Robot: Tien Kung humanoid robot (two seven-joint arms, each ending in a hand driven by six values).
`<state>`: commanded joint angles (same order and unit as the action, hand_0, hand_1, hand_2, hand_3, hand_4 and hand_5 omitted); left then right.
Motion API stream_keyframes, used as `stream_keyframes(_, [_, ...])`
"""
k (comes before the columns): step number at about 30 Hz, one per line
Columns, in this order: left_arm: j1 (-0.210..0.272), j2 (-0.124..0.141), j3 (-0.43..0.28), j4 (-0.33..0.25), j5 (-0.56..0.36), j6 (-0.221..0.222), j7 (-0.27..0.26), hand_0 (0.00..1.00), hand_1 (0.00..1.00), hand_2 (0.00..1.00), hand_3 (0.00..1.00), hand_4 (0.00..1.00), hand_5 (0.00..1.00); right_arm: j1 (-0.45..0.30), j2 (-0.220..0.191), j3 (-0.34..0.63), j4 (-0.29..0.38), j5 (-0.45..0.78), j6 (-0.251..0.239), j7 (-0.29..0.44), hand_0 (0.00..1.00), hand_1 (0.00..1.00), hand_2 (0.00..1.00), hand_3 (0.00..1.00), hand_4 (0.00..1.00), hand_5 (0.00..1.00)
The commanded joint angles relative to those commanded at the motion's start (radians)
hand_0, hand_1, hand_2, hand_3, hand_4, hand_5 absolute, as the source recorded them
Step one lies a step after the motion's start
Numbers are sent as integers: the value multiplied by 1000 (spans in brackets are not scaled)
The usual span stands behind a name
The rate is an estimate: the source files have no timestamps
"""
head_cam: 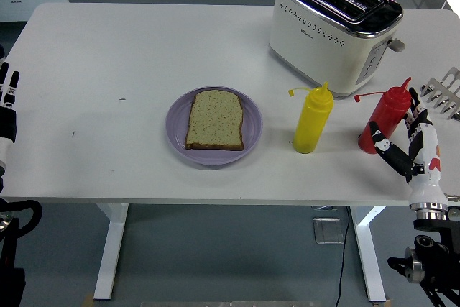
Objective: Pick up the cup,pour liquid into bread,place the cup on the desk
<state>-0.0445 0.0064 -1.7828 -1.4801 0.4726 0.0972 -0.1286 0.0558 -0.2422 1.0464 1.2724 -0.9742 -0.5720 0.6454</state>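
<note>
White table (129,48), seen from above. At its right near edge, the robot's right hand (411,150) stands wrist-down, fingers spread and holding nothing, just beside an upright red squeeze bottle (384,118) whose nozzle points up. Left of it stands an upright yellow squeeze bottle (313,118), then a bread slice (215,119) lying flat on a purple plate (176,129). The left hand (6,102) rests at the left edge, fingers straight.

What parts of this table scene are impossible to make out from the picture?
- Left robot hand, head view: cut off by the picture's left edge.
- Metal rack, head view: mostly cropped by the right edge.
- Red bottle, head view: its lower side is hidden behind the right robot hand; contact cannot be told.
- Toaster slots: the insides are too dark.
</note>
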Motion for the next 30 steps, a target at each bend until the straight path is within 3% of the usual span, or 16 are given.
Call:
stream_keyframes(7, [-3,2,0,0,-1,0,0,808,741,732,727,487,998,-68,-9,68,38,27,-13,0,943,854,964,986,780,197])
stream_keyframes(8, [-4,2,0,0,-1,0,0,808,741,733,727,487,998,-74,-10,77,40,34,-17,0,887,797,919,925,697,140])
stream_keyframes(13, [-8,2,0,0,-1,0,0,808,741,733,727,487,998,-89,-8,133,45,153,-32,0,887,797,919,925,697,140])
stream_keyframes(14, [-8,2,-1,0,-1,0,0,808,741,733,726,487,998,-92,-7,147,49,183,-26,0,810,715,796,791,544,106])
stream_keyframes(16, [-9,2,-2,0,-1,0,0,808,741,733,726,487,998,-97,-8,167,57,236,-13,0,810,715,796,791,544,106])
stream_keyframes(19, [-9,3,-3,-1,-1,0,-1,808,741,733,726,487,998,-103,-10,202,90,303,37,0,810,715,796,791,544,106])
stream_keyframes(20, [-9,3,-3,0,-1,0,-1,808,741,732,726,487,998,-104,-11,217,106,339,70,0,791,697,737,692,506,149])
stream_keyframes(21, [-9,3,-3,0,-1,1,-1,808,741,732,726,487,998,-104,-11,226,115,366,94,-5,791,697,737,692,506,149])
stream_keyframes(26, [-9,2,-2,0,-1,0,0,808,741,732,726,487,998,-97,-12,290,165,496,253,-113,791,697,737,692,506,149])
stream_keyframes(27, [-9,2,-2,0,-1,0,0,808,741,732,726,487,998,-94,-12,304,170,517,278,-134,789,694,726,666,474,212])
stream_keyframes(30, [-9,2,-3,0,-1,1,0,808,741,732,726,487,998,-87,-12,339,172,590,345,-190,789,694,726,666,474,212])
